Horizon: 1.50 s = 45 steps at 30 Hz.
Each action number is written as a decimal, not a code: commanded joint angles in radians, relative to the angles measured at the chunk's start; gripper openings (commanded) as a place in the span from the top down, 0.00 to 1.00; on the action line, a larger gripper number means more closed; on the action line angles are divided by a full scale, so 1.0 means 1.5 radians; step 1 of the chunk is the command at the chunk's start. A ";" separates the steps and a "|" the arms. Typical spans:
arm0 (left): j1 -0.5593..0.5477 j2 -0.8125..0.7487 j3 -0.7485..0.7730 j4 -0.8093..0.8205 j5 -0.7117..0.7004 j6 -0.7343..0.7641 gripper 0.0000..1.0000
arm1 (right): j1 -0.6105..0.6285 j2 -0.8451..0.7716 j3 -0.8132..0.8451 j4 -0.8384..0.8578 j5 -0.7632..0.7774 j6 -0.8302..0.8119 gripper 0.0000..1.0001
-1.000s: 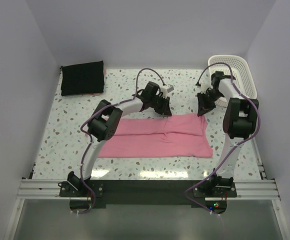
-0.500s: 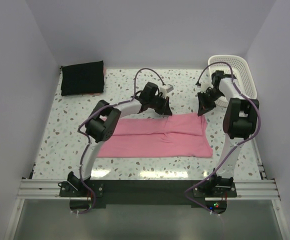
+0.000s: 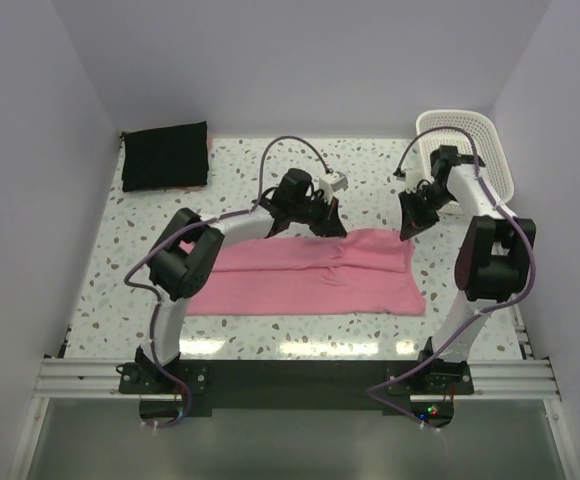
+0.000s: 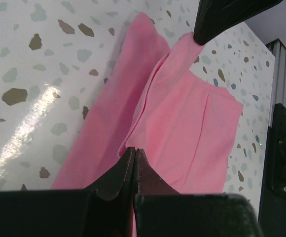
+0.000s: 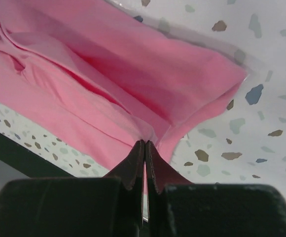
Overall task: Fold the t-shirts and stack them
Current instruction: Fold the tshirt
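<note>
From above, the pink t-shirt [image 3: 310,282] lay in a long strip across the near tabletop [image 3: 120,270]. The left gripper [image 3: 323,224] and right gripper [image 3: 408,228] met its far edge, their tips hard to make out. The folded black t-shirt [image 3: 165,156] sat far left, its shape hidden by the folds. In the left wrist view, the jaws were pinched together on pink cloth. In the right wrist view, the jaws were likewise clamped on a fold near the shirt's corner.

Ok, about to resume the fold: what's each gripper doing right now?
Left gripper: shut on the pink t-shirt.
Right gripper: shut on the pink t-shirt.
</note>
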 commanded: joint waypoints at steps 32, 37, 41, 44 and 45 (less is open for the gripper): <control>-0.103 -0.163 -0.230 -0.052 0.058 0.082 1.00 | -0.003 -0.207 -0.266 -0.061 0.036 -0.163 1.00; -0.109 -0.156 -0.246 -0.058 0.050 0.080 1.00 | -0.003 -0.211 -0.285 -0.050 0.054 -0.178 1.00; -0.119 -0.142 -0.230 -0.104 0.046 0.093 1.00 | -0.003 -0.205 -0.294 -0.045 0.064 -0.189 1.00; -0.119 -0.151 -0.219 -0.120 0.030 0.120 1.00 | -0.003 -0.191 -0.276 -0.045 0.059 -0.188 1.00; -0.118 -0.155 -0.211 -0.123 0.022 0.140 1.00 | -0.003 -0.187 -0.268 -0.044 0.057 -0.187 1.00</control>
